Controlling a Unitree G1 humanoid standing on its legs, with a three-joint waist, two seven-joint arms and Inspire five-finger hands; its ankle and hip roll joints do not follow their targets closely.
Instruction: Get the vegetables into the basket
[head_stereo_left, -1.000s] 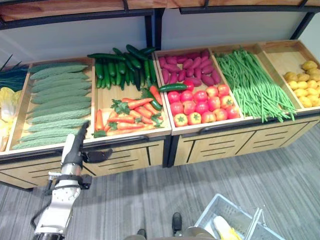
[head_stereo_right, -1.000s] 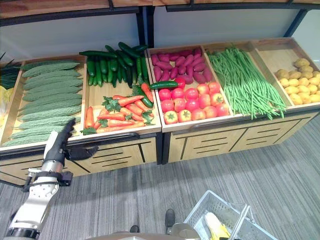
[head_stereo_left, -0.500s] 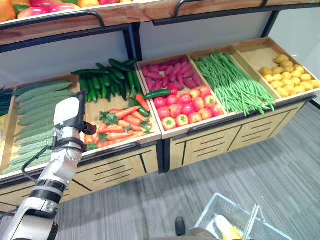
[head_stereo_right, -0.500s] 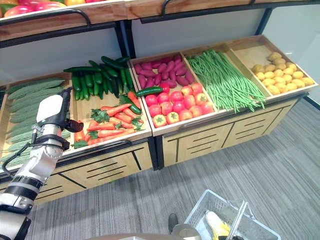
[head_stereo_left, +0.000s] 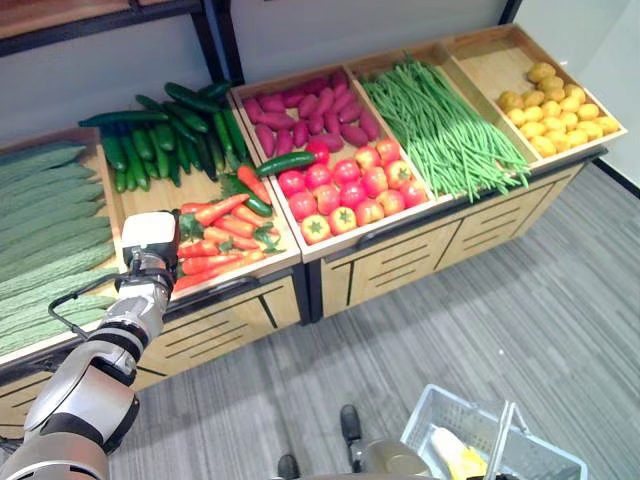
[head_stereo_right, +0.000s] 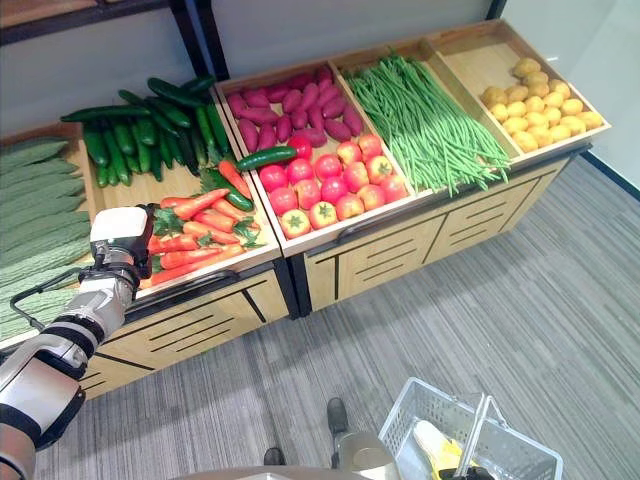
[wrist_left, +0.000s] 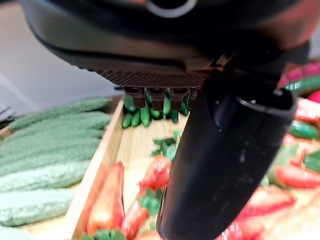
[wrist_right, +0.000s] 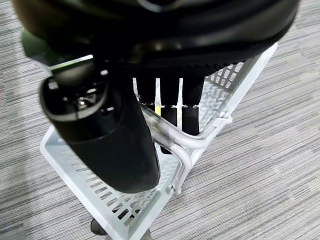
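Note:
My left hand (head_stereo_left: 150, 247), its back under a white cover, hovers over the left end of the carrot crate (head_stereo_left: 222, 232), just past the wooden divider. In the left wrist view its thumb (wrist_left: 225, 165) and straight fingers (wrist_left: 156, 96) hold nothing, with carrots (wrist_left: 107, 200) right below. My right hand (wrist_right: 105, 135) is curled round the metal handle (wrist_right: 175, 137) of the white plastic basket (head_stereo_left: 480, 445), which hangs low at my right side. A yellow vegetable (head_stereo_right: 432, 447) lies in the basket.
The crates hold bumpy green gourds (head_stereo_left: 45, 230), cucumbers (head_stereo_left: 165, 135), purple sweet potatoes (head_stereo_left: 310, 112), tomatoes (head_stereo_left: 345, 190), green beans (head_stereo_left: 440, 130) and yellow potatoes (head_stereo_left: 555, 100). A black rail (head_stereo_left: 235, 290) runs along the stand's front. Grey carpet (head_stereo_left: 500, 300) lies before it.
The camera has shifted. My left hand has moved from the front rail by the gourds and reached in over the carrot crate's left end. The basket still hangs from my right hand.

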